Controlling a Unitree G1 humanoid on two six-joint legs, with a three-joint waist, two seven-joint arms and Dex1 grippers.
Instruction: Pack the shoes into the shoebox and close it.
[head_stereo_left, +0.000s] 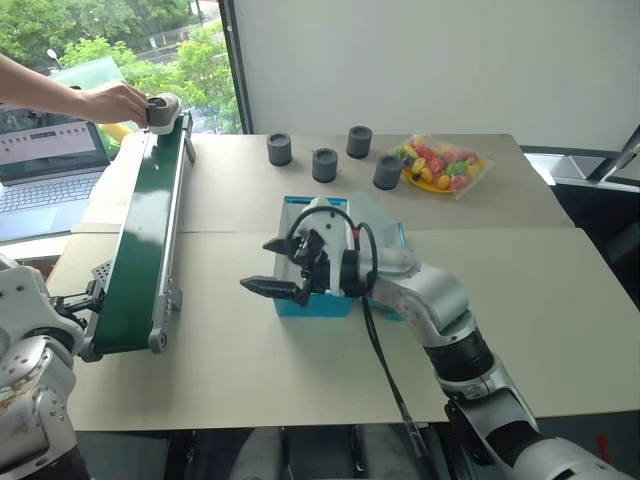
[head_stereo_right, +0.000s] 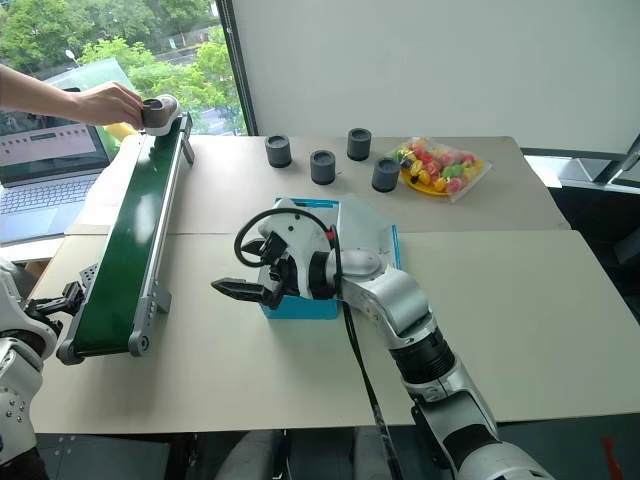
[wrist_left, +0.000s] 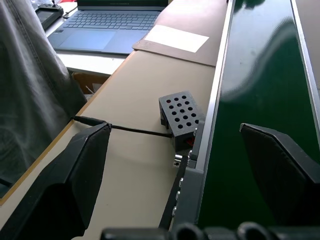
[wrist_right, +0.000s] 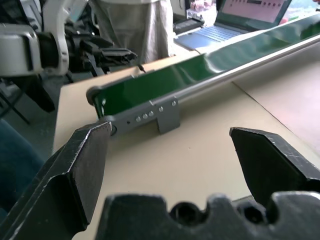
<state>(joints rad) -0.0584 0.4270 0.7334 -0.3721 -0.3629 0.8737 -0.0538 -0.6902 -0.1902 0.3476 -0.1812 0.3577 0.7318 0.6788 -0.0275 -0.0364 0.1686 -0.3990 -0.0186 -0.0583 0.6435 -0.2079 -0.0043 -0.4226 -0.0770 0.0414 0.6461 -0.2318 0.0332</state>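
The right arm hides most of the turquoise cardboard shoebox (head_stereo_left: 312, 303); right pincer (head_stereo_right: 252, 276) and left pincer (wrist_left: 175, 165) both gape apart, empty.

Head stereo pair looking down over table (head_stereo_left: 300, 380), wrist cameras close, low — all sharing the conveyor (head_stereo_left: 145, 240).

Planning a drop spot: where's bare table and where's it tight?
Free: the table right of the shoebox, and the near strip between conveyor and box. Crowded: far edge, with grey cylinders and candy bag.
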